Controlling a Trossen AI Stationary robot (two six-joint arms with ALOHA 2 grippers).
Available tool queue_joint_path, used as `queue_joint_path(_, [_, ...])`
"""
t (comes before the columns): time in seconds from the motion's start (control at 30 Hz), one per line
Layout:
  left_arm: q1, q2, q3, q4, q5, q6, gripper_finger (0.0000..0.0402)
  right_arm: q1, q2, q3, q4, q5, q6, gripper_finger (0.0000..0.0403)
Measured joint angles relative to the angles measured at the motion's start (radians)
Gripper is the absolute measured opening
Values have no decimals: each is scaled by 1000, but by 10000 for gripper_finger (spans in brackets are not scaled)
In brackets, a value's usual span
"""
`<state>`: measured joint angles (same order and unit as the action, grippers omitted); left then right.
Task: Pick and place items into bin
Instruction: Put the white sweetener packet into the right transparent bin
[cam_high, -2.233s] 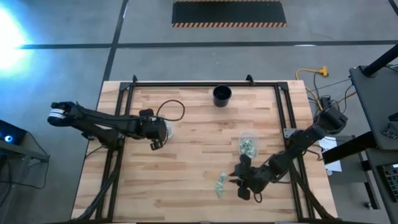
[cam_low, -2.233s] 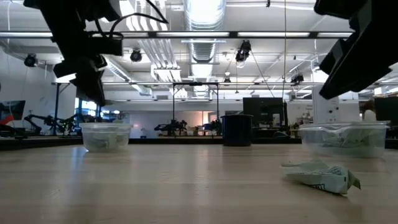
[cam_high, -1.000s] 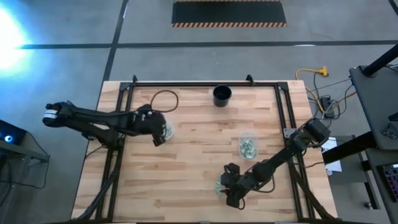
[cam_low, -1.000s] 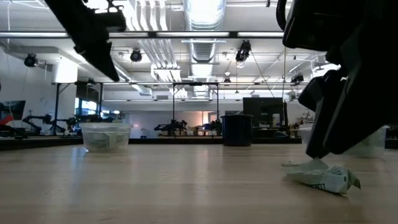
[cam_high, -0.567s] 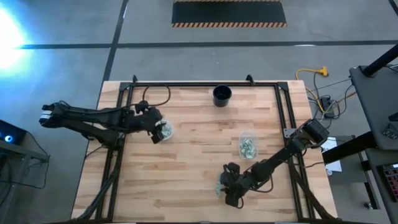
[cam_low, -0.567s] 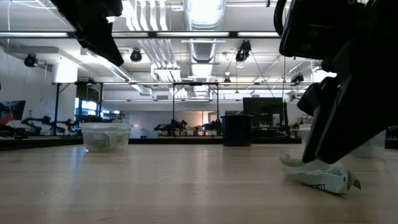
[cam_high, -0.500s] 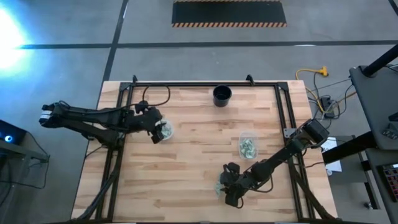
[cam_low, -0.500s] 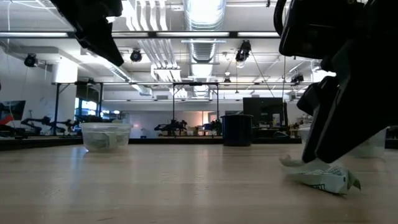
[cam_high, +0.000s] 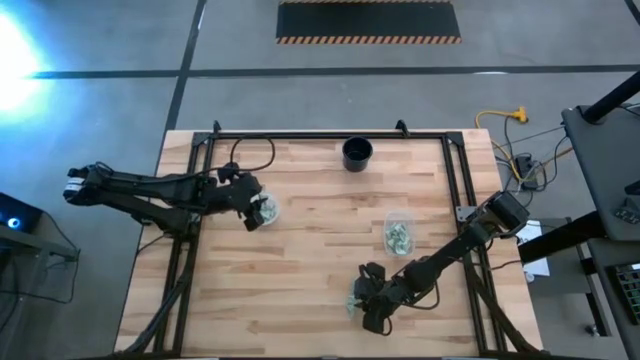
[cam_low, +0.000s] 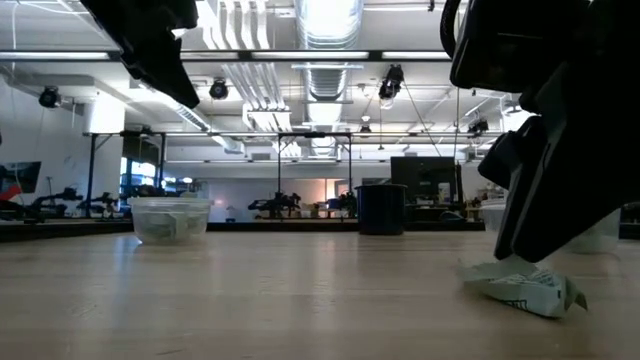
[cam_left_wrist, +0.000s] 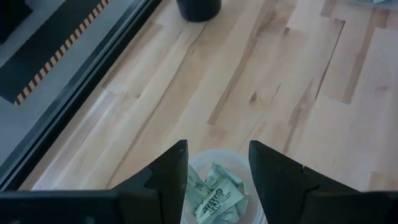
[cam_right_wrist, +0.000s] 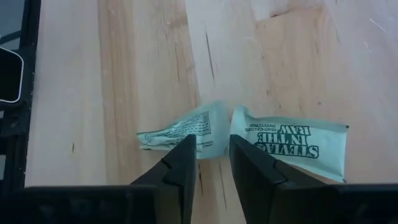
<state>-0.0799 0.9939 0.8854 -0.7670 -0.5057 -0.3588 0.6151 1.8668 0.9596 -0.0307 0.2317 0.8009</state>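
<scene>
Hovering low over two pale green packets on the near part of the tabletop, the right tool has its fingers a little apart, their tips just short of the packets; one packet is crumpled, the other packet lies flat just beside it, printed side up; whether the fingertips touch the crumpled one cannot be told; in the low view a packet lies on the wood under the dark right arm; from above the right tool sits at those loose packets; a clear tub holding more packets stands between them and the far edge, on the right half; the left tool, fingers apart, holds nothing and hangs over another clear tub with packets inside, on the tabletop's left half; a dark round cup stands near the far edge, well apart from both tubs.
</scene>
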Motion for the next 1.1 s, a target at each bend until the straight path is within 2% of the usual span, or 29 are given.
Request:
queue_joint_path(0.13, [0,0,-4,0,0,0,154,0,0,0,-9,0,-7,71])
queue_joint_path(0.3, [0,0,-4,2,0,0,154,0,0,0,-16,1,-12,19])
queue_joint_path(0.37, [0,0,-4,6,0,0,154,0,0,0,-16,2,-15,11])
queue_joint_path(0.67, [0,0,-4,4,0,1,154,0,-19,0,-27,3,-16,8])
queue_joint_path(0.9, [0,0,-9,11,0,5,154,0,-94,16,-152,34,-23,8])
queue_joint_path(1.1, [0,9,-9,32,-2,9,154,-1,-116,6,-128,23,-48,9])
